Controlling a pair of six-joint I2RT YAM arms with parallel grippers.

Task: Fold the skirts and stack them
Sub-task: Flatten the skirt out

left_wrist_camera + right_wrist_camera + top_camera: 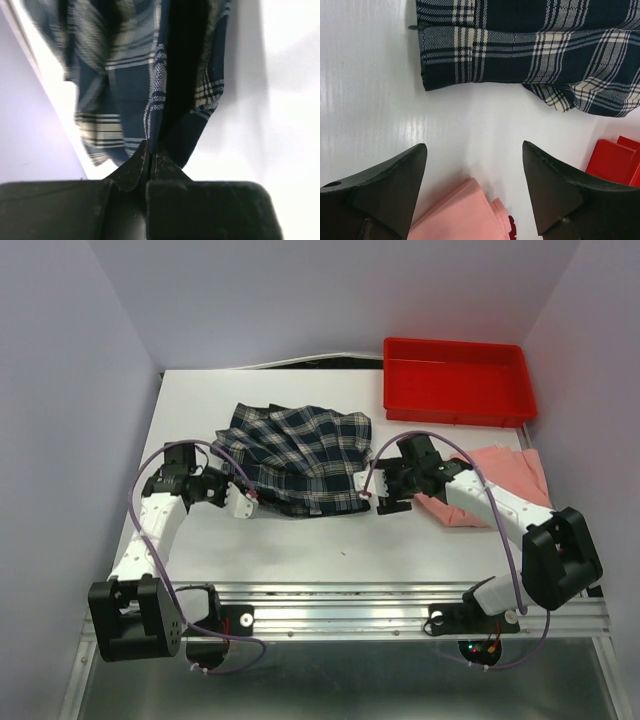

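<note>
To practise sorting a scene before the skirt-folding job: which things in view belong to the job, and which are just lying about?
Belong to the job:
- plaid pleated skirt, its edge pinched in the left gripper
- salmon-pink skirt, folded, on the right

Just lying about:
- red plastic tray, at the far right

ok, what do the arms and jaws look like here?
The left arm and right arm match: white links, black joint housings, black bases. A purple cable loops along each. The jaws are black wedges tapering to blunt tips.
</note>
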